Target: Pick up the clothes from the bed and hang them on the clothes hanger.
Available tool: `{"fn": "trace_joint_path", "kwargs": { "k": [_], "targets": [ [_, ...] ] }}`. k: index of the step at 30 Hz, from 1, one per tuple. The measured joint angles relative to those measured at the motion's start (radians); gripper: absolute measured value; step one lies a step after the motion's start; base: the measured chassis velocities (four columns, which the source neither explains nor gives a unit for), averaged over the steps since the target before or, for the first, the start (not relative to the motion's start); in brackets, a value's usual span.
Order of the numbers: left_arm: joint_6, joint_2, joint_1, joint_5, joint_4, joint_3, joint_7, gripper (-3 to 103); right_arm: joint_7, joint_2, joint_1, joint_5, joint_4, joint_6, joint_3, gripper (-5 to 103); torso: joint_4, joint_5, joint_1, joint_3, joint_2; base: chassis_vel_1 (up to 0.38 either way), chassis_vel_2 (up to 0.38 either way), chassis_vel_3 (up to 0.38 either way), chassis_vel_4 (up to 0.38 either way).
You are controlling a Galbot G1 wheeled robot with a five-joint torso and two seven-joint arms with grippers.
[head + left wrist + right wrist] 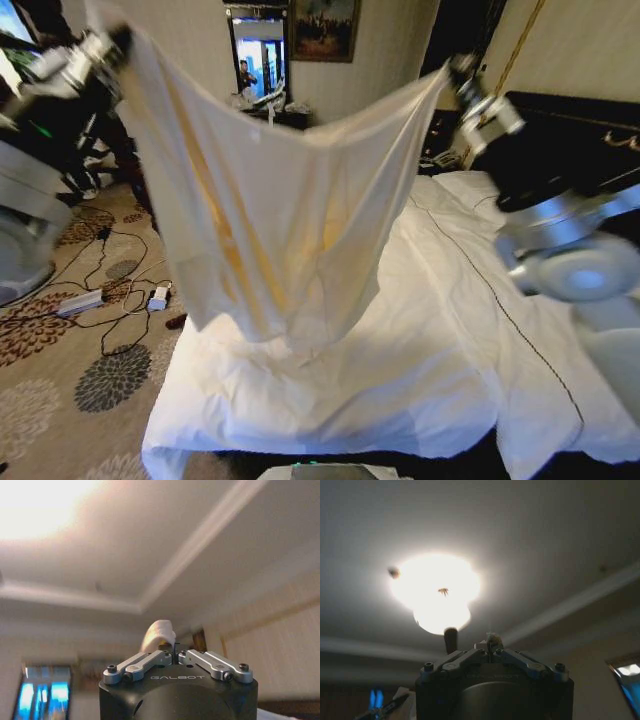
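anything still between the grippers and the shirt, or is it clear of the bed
Nothing stands between them: the left gripper and the right gripper each pinch a top corner of the clothes, which hang spread between them. The hem hangs above the bed, apparently clear of the duvet.

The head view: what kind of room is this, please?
Probably a hotel bedroom: a wide bed with white duvet and black headboard, patterned floral carpet, and a framed painting on the wall.
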Motion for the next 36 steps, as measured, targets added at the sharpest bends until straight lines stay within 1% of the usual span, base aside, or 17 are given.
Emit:
{"fn": "trace_joint_path", "kwargs": {
  "k": [1,2,3,5,9,17,22,23,24,25,26,27,29,31,32,33,36],
  "targets": [
    [0.001,-0.039,0.046,0.057,-0.003,0.042,-0.002,0,0.019,-0.008,-0.069,-0.056,0.006,-0.006,-0.006,0,-0.001,-0.0002,0.0,0.0,0.0,0.0,0.0,0.0,0.0],
    [0.003,-0.073,0.088,0.114,-0.002,0.073,-0.001,0,0.042,-0.01,-0.126,-0.106,0.01,-0.016,-0.022,0,-0.0012,0.0004,0.0,0.0,0.0,0.0,0.0,0.0,0.0],
    [0.003,-0.073,0.088,0.114,-0.002,0.073,-0.001,0,0.042,-0.01,-0.126,-0.106,0.01,-0.016,-0.022,0,-0.0012,0.0004,0.0,0.0,0.0,0.0,0.0,0.0,0.0],
    [0.006,-0.116,0.137,0.186,0.01,0.11,0.005,0,0.071,-0.004,-0.189,-0.168,0.012,-0.031,-0.053,0,0.0,0.0008,0.0,0.0,0.0,0.0,0.0,0.0,0.0],
    [0.008,-0.142,0.161,0.222,0.042,0.137,0.007,0,0.086,0.012,-0.217,-0.19,0.01,-0.038,-0.072,0,-0.0001,0.0006,0.0,0.0,0.0,0.0,0.0,0.0,0.0],
    [0.009,-0.15,0.173,0.224,0.057,0.143,0.003,0,0.092,0.018,-0.23,-0.182,0.017,-0.038,-0.057,0,-0.0002,0.0008,0.0,0.0,0.0,0.0,0.0,0.0,0.0],
    [0.028,-0.163,0.206,0.218,0.075,0.154,-0.03,0,0.11,0.015,-0.269,-0.194,0.03,-0.059,-0.039,0,-0.0002,0.0008,0.0,0.0,0.0,0.0,0.0,0.0,0.0],
    [0.06,-0.17,0.228,0.21,0.088,0.171,-0.058,-2,0.13,0.015,-0.28,-0.203,0.032,-0.073,-0.041,0,-0.0004,0.0008,0.0,0.0,0.0,0.0,0.0,0.0,0.0],
    [0.119,-0.177,0.254,0.199,0.096,0.187,-0.093,7,0.149,0.015,-0.285,-0.207,0.033,-0.084,-0.051,0,-0.0004,0.0005,0.0,0.0,0.0,0.0,0.0,0.0,0.0],
    [0.154,-0.18,0.269,0.193,0.097,0.193,-0.107,7,0.154,0.016,-0.284,-0.206,0.034,-0.085,-0.056,0,-0.0003,0.0004,0.0,0.0,0.0,0.0,0.0,0.0,0.0],
    [0.219,-0.183,0.293,0.178,0.091,0.195,-0.121,13,0.158,0.017,-0.275,-0.196,0.034,-0.086,-0.061,0,-0.0002,0.0005,0.0,0.0,0.0,0.0,0.0,0.0,0.0],
    [0.219,-0.183,0.293,0.178,0.091,0.195,-0.121,13,0.158,0.017,-0.275,-0.196,0.034,-0.086,-0.061,0,-0.0002,0.0005,0.0,0.0,0.0,0.0,0.0,0.0,0.0],
    [0.382,-0.18,0.334,0.15,0.064,0.187,-0.146,24,0.165,0.021,-0.243,-0.166,0.034,-0.085,-0.063,0,-0.0002,0.0004,0.0,0.0,0.0,0.0,0.0,0.0,0.0],
    [0.511,-0.167,0.382,0.123,0.03,0.161,-0.153,34,0.177,0.025,-0.213,-0.141,0.026,-0.083,-0.062,0,0.0,0.0008,0.0,0.0,0.0,0.0,0.0,0.0,0.0],
    [0.511,-0.167,0.382,0.123,0.03,0.161,-0.153,34,0.177,0.025,-0.213,-0.141,0.026,-0.083,-0.062,0,0.0,0.0008,0.0,0.0,0.0,0.0,0.0,0.0,0.0],
    [0.546,-0.162,0.398,0.098,0.016,0.148,-0.153,34,0.181,0.027,-0.204,-0.136,0.02,-0.082,-0.062,0,0.0003,0.0006,0.0,0.0,0.0,0.0,0.0,0.0,0.0],
    [0.579,-0.138,0.415,0.027,-0.003,0.114,-0.152,51,0.187,0.031,-0.2,-0.131,0.014,-0.078,-0.052,0,0.0,0.0008,0.0,0.0,0.0,0.0,0.0,0.0,0.0]
  ]
}}
